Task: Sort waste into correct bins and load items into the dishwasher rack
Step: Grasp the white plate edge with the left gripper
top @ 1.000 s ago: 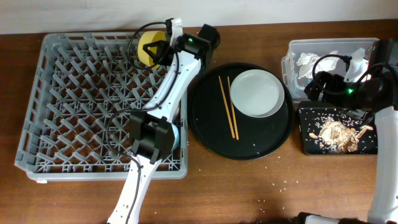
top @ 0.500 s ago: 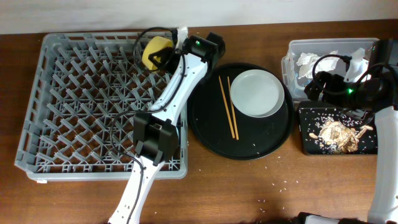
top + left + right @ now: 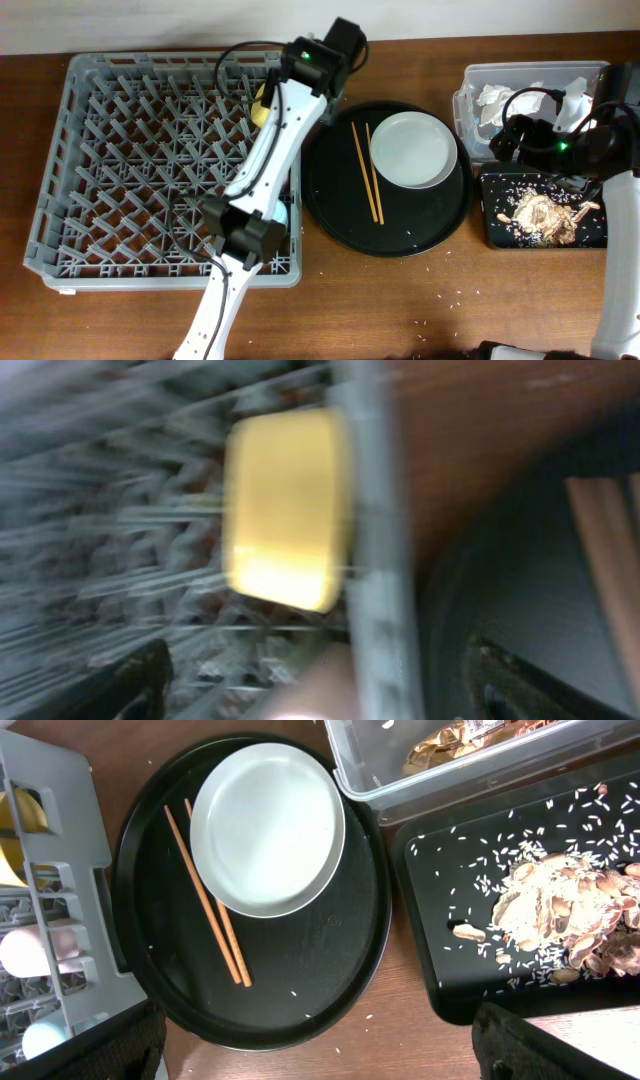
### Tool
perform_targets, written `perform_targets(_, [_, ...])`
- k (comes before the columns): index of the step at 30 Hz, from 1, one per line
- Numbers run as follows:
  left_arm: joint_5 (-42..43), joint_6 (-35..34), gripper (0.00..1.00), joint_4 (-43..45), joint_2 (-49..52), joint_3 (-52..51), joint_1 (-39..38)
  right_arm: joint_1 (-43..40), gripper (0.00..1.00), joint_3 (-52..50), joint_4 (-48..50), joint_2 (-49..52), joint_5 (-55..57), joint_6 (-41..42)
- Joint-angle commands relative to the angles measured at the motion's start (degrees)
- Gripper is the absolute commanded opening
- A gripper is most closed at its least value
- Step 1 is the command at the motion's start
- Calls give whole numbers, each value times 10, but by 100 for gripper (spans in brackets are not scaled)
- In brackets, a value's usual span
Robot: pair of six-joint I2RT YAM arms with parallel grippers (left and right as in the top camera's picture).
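Dishwasher rack (image 3: 150,170) fills left of frame. Yellow bowl (image 3: 285,510) inside its upper right part: left arm (image 3: 272,150) hides most overhead, left wrist view blurred. Left fingers (image 3: 115,685) spread, empty. Plate (image 3: 412,150), chopsticks (image 3: 366,170) on round tray (image 3: 340,215), centre. Pink cup (image 3: 30,952) shows in both wrist views. Right fingers (image 3: 85,1050) spread, empty.
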Motion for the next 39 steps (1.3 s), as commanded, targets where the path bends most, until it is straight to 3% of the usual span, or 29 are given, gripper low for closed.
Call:
perform_targets(1, [254, 35, 95, 21, -32, 24, -1, -1, 98, 3, 0, 2, 7, -4])
perform_targets(8, [317, 35, 81, 131, 23, 11, -27, -1, 99, 3, 0, 2, 7, -4])
perform_targets(12, [309, -22, 73, 129, 83, 11, -57, -1, 98, 3, 0, 2, 7, -4])
perform_targets(15, [303, -59, 60, 130, 116, 11, -61, -1, 99, 3, 0, 2, 7, -4])
perform_targets(20, [297, -61, 49, 136, 146, 9, -63, -1, 98, 3, 0, 2, 7, -4])
perform_targets(25, [297, -61, 45, 136, 171, 9, -63, -1, 98, 3, 0, 2, 7, -4])
perform_targets(30, [297, -61, 24, 140, 179, 9, -63, -1, 98, 3, 0, 2, 7, -4])
perform_targets(39, [301, -61, 23, 140, 179, 8, -63, -1, 98, 3, 0, 2, 7, -4])
